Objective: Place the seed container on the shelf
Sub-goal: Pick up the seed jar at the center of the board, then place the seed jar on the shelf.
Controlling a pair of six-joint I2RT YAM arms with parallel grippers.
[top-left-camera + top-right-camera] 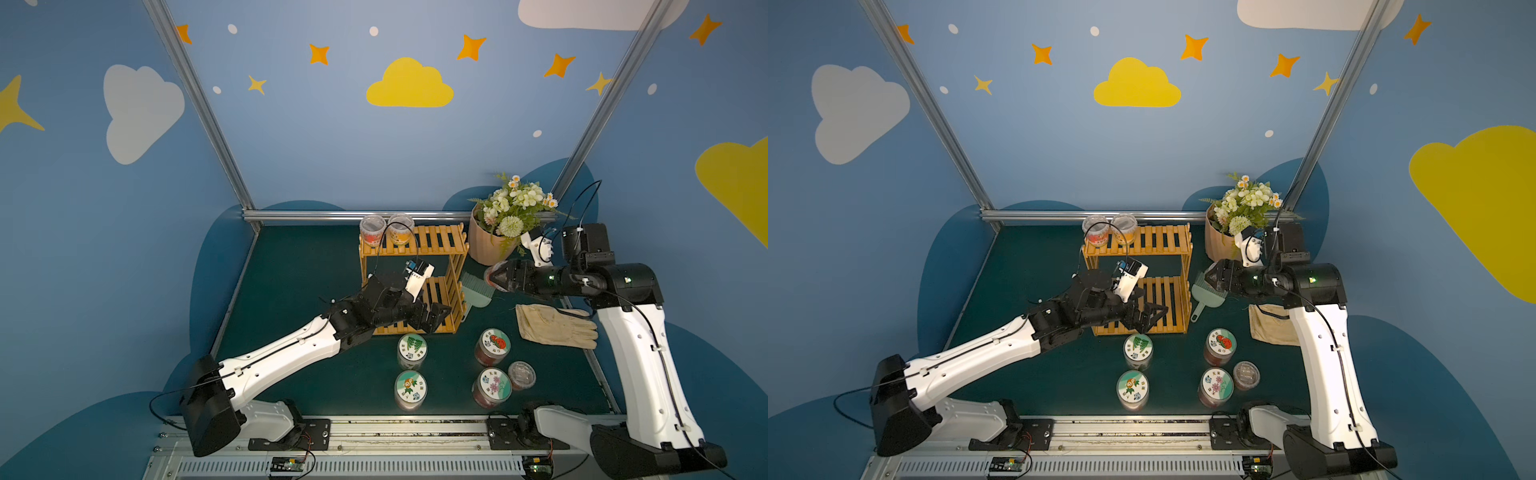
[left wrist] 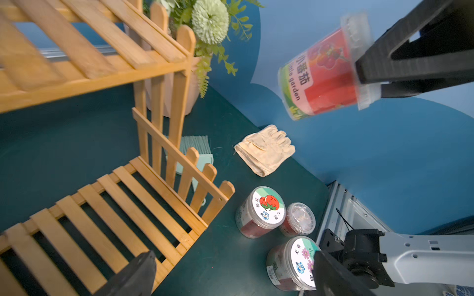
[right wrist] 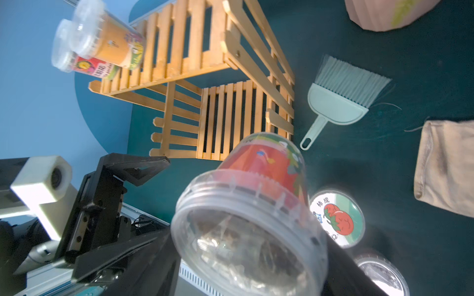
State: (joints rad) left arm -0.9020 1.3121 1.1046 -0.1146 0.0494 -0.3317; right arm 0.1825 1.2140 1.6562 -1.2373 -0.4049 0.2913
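My right gripper (image 1: 508, 277) is clamped on the container (image 2: 318, 74) at its clear lid end, with a finger on either side of the rim. The container hangs in the air just right of the shelf (image 1: 415, 243), over the brush (image 1: 478, 291) and clear of the table. It lies on its side, long axis running left to right. Its base points left at the shelf and its lid faces right, back toward the wrist. The base seems tipped a little downward, though the top views show too little of it for me to be sure.

My left gripper (image 1: 434, 319) hovers over the near right corner of the shelf's lower tier, jaws wide apart and holding nothing. Two tubs (image 1: 386, 230) stand side by side at the far left of the top tier. A glove (image 1: 552, 326) lies on the table to the right of the brush.
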